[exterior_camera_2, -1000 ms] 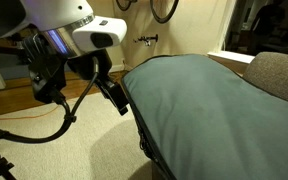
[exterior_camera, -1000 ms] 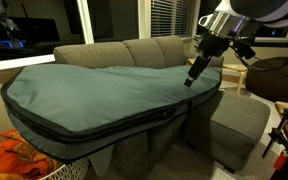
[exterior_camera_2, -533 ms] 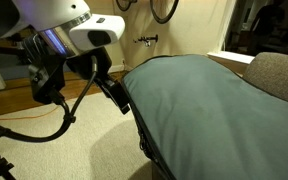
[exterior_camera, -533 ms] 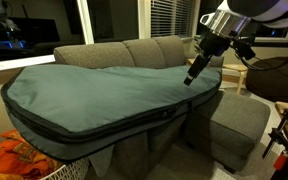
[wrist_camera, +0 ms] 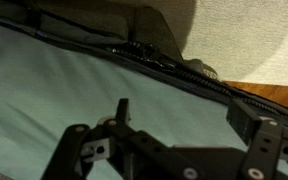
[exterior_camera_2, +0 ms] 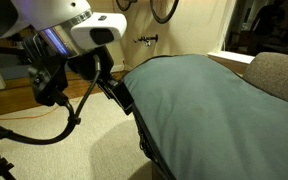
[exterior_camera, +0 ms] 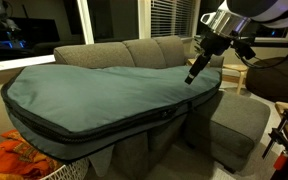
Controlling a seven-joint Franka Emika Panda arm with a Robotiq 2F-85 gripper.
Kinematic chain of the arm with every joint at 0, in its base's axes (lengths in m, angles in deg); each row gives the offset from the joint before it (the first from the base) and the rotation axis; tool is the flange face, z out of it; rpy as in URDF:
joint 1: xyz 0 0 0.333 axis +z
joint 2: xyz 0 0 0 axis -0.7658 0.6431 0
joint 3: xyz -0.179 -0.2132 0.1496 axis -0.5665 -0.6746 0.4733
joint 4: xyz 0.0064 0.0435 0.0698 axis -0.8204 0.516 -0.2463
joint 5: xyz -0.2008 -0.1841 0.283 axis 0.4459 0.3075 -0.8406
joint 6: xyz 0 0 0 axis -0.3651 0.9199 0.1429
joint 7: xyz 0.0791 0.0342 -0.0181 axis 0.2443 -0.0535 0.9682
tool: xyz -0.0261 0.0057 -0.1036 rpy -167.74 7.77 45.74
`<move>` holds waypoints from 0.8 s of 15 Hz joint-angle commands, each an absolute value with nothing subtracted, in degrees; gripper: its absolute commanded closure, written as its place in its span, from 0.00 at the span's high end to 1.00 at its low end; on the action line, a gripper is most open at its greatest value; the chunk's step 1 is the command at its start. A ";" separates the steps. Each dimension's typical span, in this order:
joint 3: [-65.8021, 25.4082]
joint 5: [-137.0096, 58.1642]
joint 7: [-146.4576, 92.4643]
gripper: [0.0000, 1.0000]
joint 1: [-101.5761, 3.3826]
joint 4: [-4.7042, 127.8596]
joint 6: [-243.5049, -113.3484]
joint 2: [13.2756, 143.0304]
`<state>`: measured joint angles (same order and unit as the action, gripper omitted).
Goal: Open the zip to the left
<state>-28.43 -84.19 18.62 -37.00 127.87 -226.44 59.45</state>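
A huge teal-grey padded bag (exterior_camera: pixel 104 95) lies across the grey sofa and also shows in an exterior view (exterior_camera_2: pixel 214 100). Its dark zip (exterior_camera: pixel 94 138) runs round the rim. In the wrist view the zip (wrist_camera: pixel 174 68) crosses diagonally just beyond the jaws, along the bag's edge. I cannot make out the pull for certain. My gripper (exterior_camera: pixel 191 76) hovers at the bag's end near the rim, as an exterior view (exterior_camera_2: pixel 120 100) also shows. Its jaws (wrist_camera: pixel 187 115) are open and empty above the teal fabric, close to the zip but not on it.
The grey sofa (exterior_camera: pixel 134 50) carries the bag. A grey ottoman (exterior_camera: pixel 234 125) stands beside it. Orange cloth (exterior_camera: pixel 14 158) lies at the front corner. Pale carpet (exterior_camera_2: pixel 74 150) and wooden floor (wrist_camera: pixel 274 95) lie beside the bag's end. A small wooden stool (exterior_camera: pixel 284 45) stands behind my arm.
My gripper has edged slightly closer to the bag's rim. The bag and zip have not moved.
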 commanded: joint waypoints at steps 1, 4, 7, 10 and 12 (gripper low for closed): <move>-28.45 -84.19 18.73 1.00 -37.00 127.87 -226.44 59.45; -27.85 -85.37 18.85 1.00 -36.07 127.36 -228.58 58.61; -27.35 -85.33 19.22 1.00 -35.96 126.47 -229.50 58.21; -27.17 -85.93 19.46 1.00 -35.65 125.78 -230.06 57.05; -27.21 -86.17 19.48 1.00 -35.14 125.43 -230.68 56.65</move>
